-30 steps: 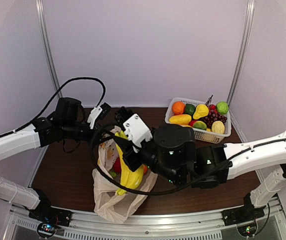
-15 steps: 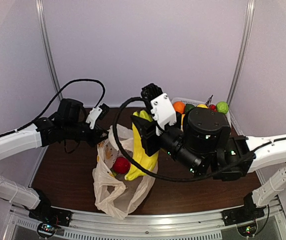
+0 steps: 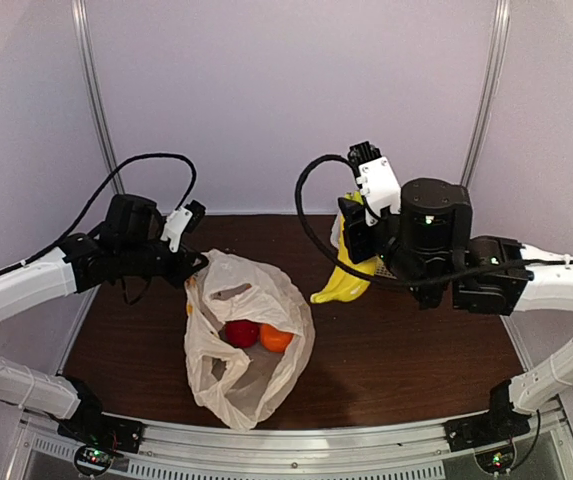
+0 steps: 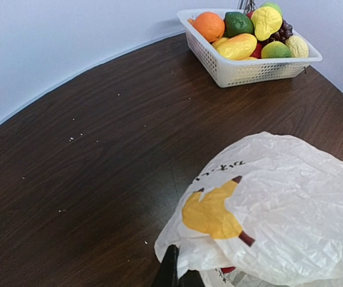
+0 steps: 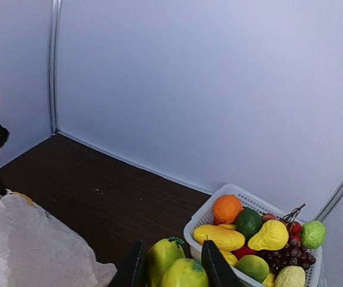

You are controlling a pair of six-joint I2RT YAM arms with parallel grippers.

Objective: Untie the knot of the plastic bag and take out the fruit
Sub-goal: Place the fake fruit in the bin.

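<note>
The dark brown, wood-grained desk [image 3: 396, 340] carries one thin, crinkly cream plastic bag [image 3: 256, 300], slumped with its mouth gaping. Near the far edge stands one white lattice basket [image 4: 249, 70], heaped with glossy produce [image 4: 238, 46]. One smooth yellow banana bunch [image 3: 344, 280] hangs above the desk, clear of the bag, with the right pincer [image 5: 174, 263] clamped on it. Two round pieces lie touching inside the bag: one red fruit [image 3: 242, 333] and one orange fruit [image 3: 276, 339]. The left pincer [image 4: 174, 272] is pinched together on the bag's rim.
</note>
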